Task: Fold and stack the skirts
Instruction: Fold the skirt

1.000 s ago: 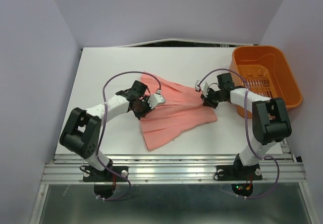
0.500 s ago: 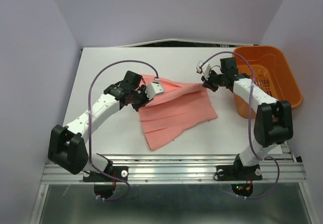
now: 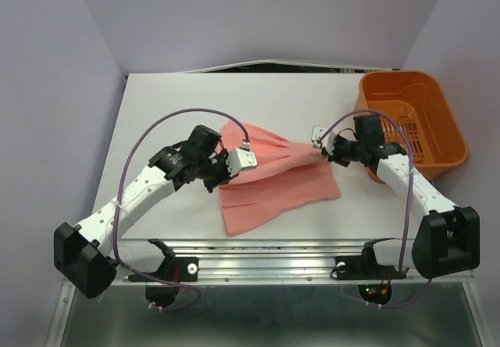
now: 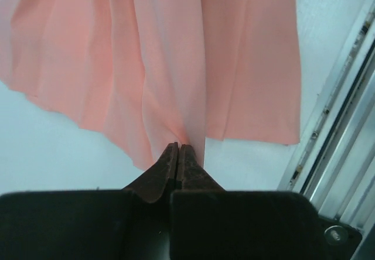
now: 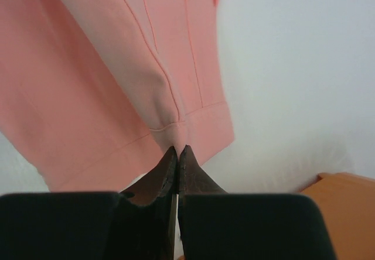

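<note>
Surface: one white table [image 3: 156,105] between pale lilac walls, with one aluminium rail [image 3: 266,257] along its bottom edge in the top view.
Skirts: I count one salmon-pink pleated skirt [image 3: 273,183] at the centre of the top view. Its upper layer is drawn between my two grippers and its lower layer lies flat on the table. I cannot tell whether another skirt lies beneath.
Left gripper [image 4: 177,149]: mine, clamped tight on a gather of pleats at the skirt's left edge, left of centre.
Right gripper [image 5: 177,150]: mine, pinched closed on a stitched edge at the skirt's right corner, right of centre.
Basket: one orange plastic basket [image 3: 398,74] at the upper right, just beside my right arm and apart from the skirt.
Cables: two purple ones, one looping over each of my arms.
</note>
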Motion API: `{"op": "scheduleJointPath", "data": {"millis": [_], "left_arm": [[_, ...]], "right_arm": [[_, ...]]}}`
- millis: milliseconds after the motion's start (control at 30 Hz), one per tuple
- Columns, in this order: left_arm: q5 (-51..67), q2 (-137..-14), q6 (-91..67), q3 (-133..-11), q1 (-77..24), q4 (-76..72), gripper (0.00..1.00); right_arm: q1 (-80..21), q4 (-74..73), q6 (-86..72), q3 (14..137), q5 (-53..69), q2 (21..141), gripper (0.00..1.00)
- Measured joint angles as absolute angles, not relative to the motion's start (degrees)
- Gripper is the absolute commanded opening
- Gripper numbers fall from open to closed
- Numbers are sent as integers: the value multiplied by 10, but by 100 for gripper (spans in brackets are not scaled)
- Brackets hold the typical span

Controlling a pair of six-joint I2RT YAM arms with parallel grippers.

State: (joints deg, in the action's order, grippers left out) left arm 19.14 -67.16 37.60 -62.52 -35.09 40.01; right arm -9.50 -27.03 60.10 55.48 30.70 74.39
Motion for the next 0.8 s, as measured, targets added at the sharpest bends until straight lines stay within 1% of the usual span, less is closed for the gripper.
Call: {"op": "scheduleJointPath", "data": {"millis": [167, 233, 367, 533, 633, 700, 800], "left_arm": [[199, -686, 370, -543, -391, 397, 0], [199, -712, 368, -515, -410, 384, 0], [189, -778, 361, -497, -436, 359, 0], [152, -878, 349, -497, -441, 320, 0], [142, -909, 345, -516, -426, 314, 0], [139, -934, 344, -542, -398, 317, 0], [131, -999, 348, -620, -331, 321, 0]], "right_arm": [[-101, -264, 668, 431, 303, 731, 1], [-106, -263, 702, 372, 302, 723, 1], [-119, -254, 743, 312, 297, 690, 1], [-137, -230, 749, 307, 284, 703, 1], [-145, -220, 741, 324, 282, 730, 1], [-155, -214, 724, 339, 277, 749, 1], [-167, -211, 699, 356, 272, 770, 1]]}}
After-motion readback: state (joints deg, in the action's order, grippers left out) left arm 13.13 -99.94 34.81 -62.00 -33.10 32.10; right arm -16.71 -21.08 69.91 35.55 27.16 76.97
